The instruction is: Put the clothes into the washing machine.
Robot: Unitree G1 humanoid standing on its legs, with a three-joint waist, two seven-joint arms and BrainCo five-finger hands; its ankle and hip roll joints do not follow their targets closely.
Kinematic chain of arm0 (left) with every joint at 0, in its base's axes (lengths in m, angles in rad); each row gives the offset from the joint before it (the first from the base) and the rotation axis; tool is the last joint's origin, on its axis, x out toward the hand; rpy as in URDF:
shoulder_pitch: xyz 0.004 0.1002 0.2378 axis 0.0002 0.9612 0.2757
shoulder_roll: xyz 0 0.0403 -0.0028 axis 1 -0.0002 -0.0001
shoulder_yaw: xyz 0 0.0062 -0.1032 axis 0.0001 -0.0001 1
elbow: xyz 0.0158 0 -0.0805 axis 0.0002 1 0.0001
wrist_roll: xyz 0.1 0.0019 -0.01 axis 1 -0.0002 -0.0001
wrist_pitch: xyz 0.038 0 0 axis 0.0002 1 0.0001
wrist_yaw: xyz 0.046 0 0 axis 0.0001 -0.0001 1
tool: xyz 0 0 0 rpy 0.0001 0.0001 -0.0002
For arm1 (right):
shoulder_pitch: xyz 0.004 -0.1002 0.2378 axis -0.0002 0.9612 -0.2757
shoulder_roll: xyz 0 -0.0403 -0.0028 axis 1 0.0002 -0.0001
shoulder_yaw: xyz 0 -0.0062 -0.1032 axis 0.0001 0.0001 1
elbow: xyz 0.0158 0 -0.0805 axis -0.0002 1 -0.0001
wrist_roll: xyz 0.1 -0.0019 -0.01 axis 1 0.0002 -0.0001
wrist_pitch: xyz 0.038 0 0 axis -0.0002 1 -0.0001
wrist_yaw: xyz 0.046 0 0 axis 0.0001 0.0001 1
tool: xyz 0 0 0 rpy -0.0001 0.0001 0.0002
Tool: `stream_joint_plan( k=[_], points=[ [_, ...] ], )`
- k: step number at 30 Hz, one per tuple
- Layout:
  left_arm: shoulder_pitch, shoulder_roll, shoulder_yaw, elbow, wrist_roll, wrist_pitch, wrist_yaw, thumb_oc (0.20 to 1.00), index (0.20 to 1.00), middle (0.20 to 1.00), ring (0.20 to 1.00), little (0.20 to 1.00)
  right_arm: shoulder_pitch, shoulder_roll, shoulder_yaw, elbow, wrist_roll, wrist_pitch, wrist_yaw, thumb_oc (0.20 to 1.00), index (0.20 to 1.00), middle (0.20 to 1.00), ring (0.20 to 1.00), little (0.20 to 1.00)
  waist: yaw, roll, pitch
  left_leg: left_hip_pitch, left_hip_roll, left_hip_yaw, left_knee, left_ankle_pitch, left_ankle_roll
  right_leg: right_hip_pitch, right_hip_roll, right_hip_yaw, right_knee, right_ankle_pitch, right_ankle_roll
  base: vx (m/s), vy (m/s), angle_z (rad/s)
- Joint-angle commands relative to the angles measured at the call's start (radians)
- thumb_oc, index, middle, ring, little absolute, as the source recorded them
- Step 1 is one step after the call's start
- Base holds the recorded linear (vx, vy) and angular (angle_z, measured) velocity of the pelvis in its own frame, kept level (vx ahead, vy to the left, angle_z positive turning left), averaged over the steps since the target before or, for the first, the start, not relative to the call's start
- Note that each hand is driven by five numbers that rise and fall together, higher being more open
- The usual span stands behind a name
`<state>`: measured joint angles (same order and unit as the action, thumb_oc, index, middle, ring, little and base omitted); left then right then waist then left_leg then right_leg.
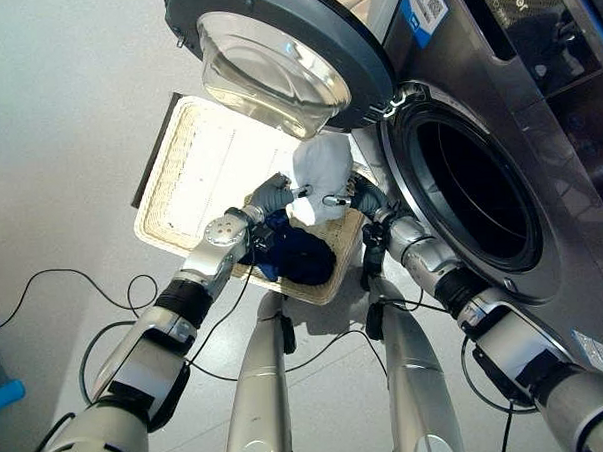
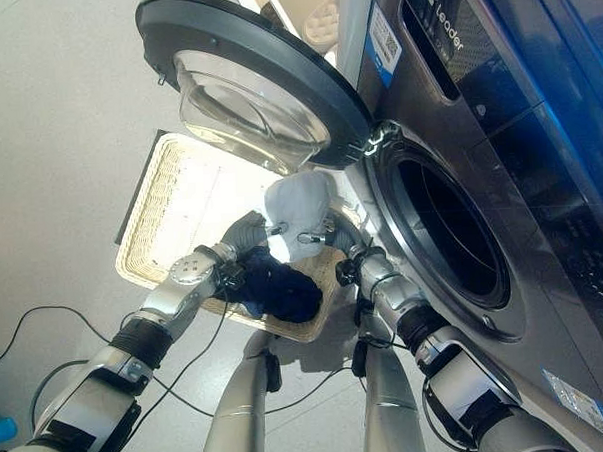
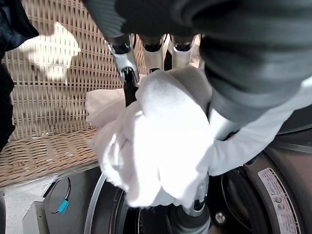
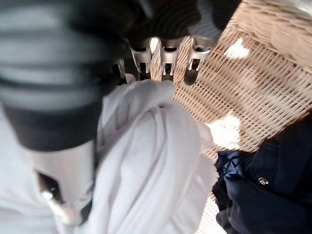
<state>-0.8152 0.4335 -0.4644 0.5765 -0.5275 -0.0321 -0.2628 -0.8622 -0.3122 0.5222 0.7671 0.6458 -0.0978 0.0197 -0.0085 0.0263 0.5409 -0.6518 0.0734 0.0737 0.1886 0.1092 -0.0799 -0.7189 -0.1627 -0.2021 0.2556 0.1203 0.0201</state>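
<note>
A white garment (image 1: 323,177) is bunched between both hands above the near right corner of the wicker basket (image 1: 194,161). My left hand (image 1: 270,196) holds it from the left and my right hand (image 1: 361,195) is at its right, fingers spread against the cloth (image 3: 161,146) (image 4: 146,161). A dark navy garment (image 1: 298,254) lies in the basket just below the hands. The washing machine drum opening (image 1: 475,193) gapes to the right, its door (image 1: 274,47) swung open above the basket.
The washing machine's grey front (image 1: 569,154) takes up the right side. The basket stands on a pale floor (image 1: 58,147), with open floor to the left. A blue object (image 1: 0,384) sits at the far left edge.
</note>
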Motion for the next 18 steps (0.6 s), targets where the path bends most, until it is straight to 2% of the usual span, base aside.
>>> stream_joint_plan(
  k=[1,18],
  points=[
    [-0.075,-0.128,-0.128,-0.125,-0.015,-0.061,-0.166,0.2,0.2,0.2,0.2,0.2,-0.107,0.045,-0.022,0.012,0.057,-0.036,-0.001,0.2,0.2,0.2,0.2,0.2,0.025,0.048,-0.021,-0.025,-0.049,0.081,0.002,-0.022,0.005,-0.012,-0.007,-0.02,0.071,-0.052,0.103,0.0,0.0,0.0],
    [-0.082,-0.135,-0.155,-0.11,0.014,-0.087,-0.174,0.2,0.2,0.2,0.2,0.2,-0.121,0.06,-0.031,0.042,0.016,-0.054,-0.055,0.2,0.2,0.2,0.2,0.2,0.025,0.048,-0.021,-0.017,-0.047,0.078,-0.007,-0.019,0.005,-0.004,-0.005,-0.02,0.062,-0.048,0.105,0.0,0.0,0.0]
  ],
)
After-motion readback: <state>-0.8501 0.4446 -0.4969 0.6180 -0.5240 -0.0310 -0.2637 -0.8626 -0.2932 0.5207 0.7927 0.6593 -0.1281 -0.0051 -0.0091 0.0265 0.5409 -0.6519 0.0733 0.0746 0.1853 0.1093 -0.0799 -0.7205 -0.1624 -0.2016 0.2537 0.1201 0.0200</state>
